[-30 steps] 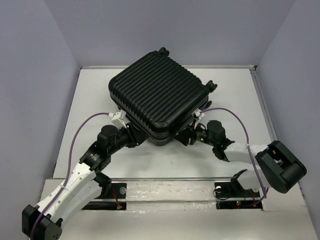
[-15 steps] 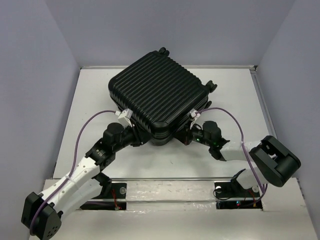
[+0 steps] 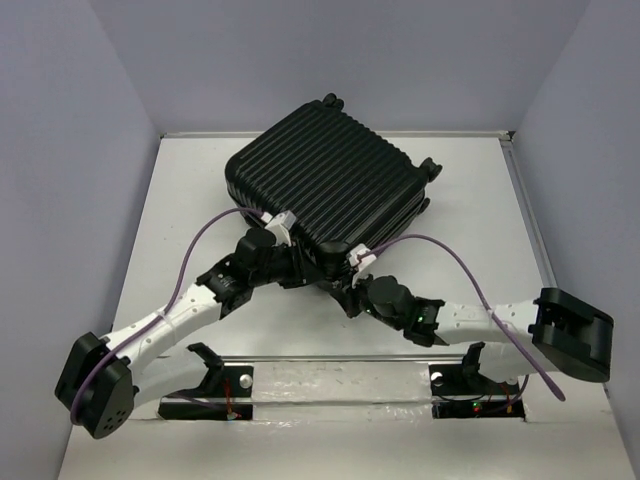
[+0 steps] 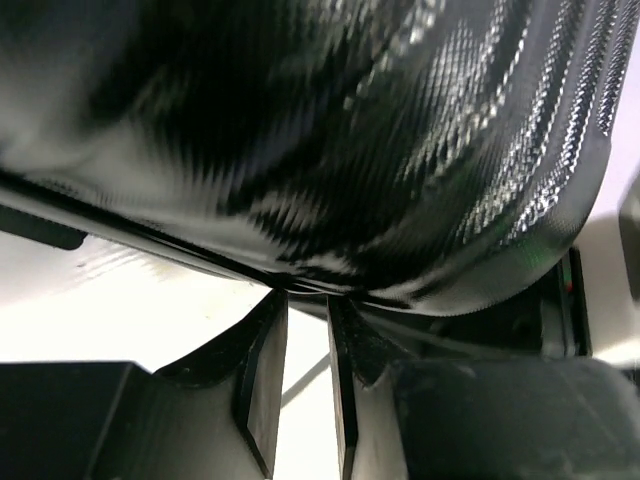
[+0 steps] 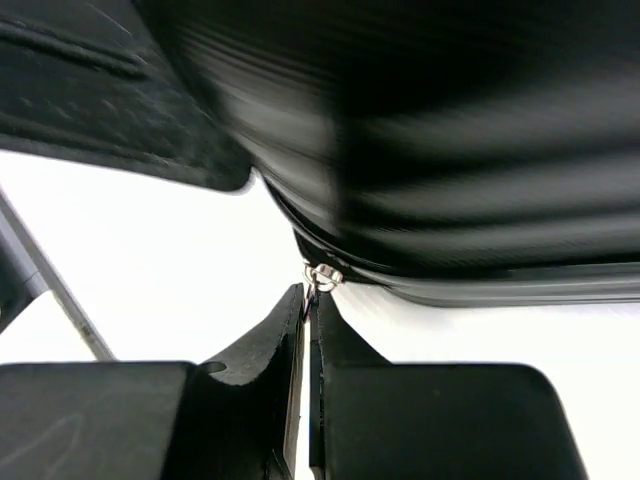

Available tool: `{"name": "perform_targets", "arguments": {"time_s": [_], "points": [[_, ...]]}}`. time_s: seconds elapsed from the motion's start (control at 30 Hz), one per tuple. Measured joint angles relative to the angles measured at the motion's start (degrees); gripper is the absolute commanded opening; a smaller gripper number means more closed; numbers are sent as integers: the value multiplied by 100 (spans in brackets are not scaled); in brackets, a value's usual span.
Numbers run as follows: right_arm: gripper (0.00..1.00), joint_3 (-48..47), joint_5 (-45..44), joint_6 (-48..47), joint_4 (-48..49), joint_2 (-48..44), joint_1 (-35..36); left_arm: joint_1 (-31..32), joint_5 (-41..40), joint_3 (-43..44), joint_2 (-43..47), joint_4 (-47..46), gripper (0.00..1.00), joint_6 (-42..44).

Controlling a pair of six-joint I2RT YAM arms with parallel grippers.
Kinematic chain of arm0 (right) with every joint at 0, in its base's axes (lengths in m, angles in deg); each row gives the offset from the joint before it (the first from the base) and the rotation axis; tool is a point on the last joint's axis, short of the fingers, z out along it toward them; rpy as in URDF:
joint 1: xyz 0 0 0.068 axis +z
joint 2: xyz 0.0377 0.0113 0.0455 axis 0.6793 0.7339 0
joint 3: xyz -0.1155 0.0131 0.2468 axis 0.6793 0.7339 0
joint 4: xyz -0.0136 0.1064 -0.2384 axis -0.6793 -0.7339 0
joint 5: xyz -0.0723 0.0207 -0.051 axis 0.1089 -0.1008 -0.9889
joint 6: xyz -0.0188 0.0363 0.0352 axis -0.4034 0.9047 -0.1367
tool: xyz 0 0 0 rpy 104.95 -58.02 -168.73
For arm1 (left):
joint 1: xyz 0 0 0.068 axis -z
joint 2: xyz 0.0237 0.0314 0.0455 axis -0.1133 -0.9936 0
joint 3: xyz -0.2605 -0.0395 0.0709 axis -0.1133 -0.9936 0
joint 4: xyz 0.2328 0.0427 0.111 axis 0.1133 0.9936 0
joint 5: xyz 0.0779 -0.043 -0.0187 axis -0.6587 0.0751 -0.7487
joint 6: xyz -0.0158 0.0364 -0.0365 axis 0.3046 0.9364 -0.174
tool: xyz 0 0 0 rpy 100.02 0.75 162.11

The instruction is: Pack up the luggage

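The black ribbed luggage (image 3: pixel 325 180) lies closed and flat on the white table, turned at an angle, one corner toward me. My left gripper (image 3: pixel 318 268) is at that near corner. In the left wrist view (image 4: pixel 308 298) its jaws stand a narrow gap apart, with only table showing between them and the tips against the shell's seam (image 4: pixel 330 150). My right gripper (image 3: pixel 345 290) is just right of it, low at the same corner. In the right wrist view (image 5: pixel 311 293) it is shut on the small silver zipper pull (image 5: pixel 322 276) under the luggage edge (image 5: pixel 450 150).
The white table (image 3: pixel 180 220) is boxed in by grey walls at left, back and right. A raised rail (image 3: pixel 330 375) with the arm bases runs along the near edge. Purple cables loop from both wrists.
Both grippers have moved inward along the luggage's near edges and now meet at its near corner. The luggage has turned and shifted a little away and to the right.
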Motion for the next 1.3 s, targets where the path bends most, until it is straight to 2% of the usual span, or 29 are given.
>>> {"name": "perform_targets", "arguments": {"time_s": [0.1, 0.23, 0.33, 0.43, 0.47, 0.5, 0.53, 0.57, 0.63, 0.67, 0.73, 0.77, 0.8, 0.87, 0.9, 0.97, 1.0, 1.1, 1.13, 1.2, 1.3], "points": [[7, -358, -758, 20, -275, 271, 442, 85, 22, 175, -166, 153, 30, 9], [7, -922, -1541, 11, -160, 1043, 763, 125, 2, 380, -299, 417, 30, 22], [7, -1027, -2197, 79, 675, 1569, 896, 122, -140, 511, -289, 581, 29, 22], [7, -909, -2809, 125, 1967, 2120, 1005, 118, -291, 568, -210, 579, 39, 13], [14, -837, -2990, 164, 2465, 2330, 1045, 122, -313, 614, -138, 540, 50, 11], [26, -791, -3060, 179, 2721, 2428, 1069, 122, -313, 649, -79, 535, 57, 15], [42, -702, -3112, 214, 3016, 2500, 1097, 120, -350, 721, 9, 538, 63, 20], [67, -575, -3110, 264, 3235, 2498, 1121, 107, -409, 855, 101, 573, 75, 20], [80, -210, -2887, 450, 3595, 2330, 1298, 42, -544, 1130, 170, 664, 85, 83], [82, 15, -2791, 625, 3595, 2094, 1401, -85, -688, 1499, 164, 671, 87, 170], [76, 437, -2618, 1086, 3506, 1381, 1543, -308, -894, 2105, 164, 542, 87, 297], [70, 481, -2612, 1263, 3307, 1209, 1543, -483, -881, 2358, 153, 656, 87, 358], [40, 568, -2625, 1552, 2653, 793, 1543, -654, -850, 2616, 103, 671, 86, 437], [14, 717, -2791, 1961, 1620, -105, 1543, -1294, -739, 3130, -90, 605, 85, 522], [7, 734, -2900, 2175, 1222, -494, 1508, -1624, -726, 3307, -208, 549, 84, 540], [7, 656, -3003, 2496, 348, -1012, 1298, -2398, -579, 3635, -557, 457, 82, 533], [7, 597, -2975, 2614, -125, -1209, 1067, -2579, -522, 3727, -693, 450, 81, 520], [7, 503, -2857, 2682, -1062, -1528, 59, -3316, -291, 4221, -1598, 402, 81, 437], [7, 483, -2776, 2658, -1285, -1606, -479, -3397, -249, 4301, -1753, 382, 81, 422], [7, 444, -2618, 2588, -1585, -1720, -1110, -3805, -63, 4618, -2603, 326, 81, 315], [7, 273, -2337, 2420, -1882, -1766, -1753, -4172, 133, 5036, -3434, 337, 81, 186]]}}
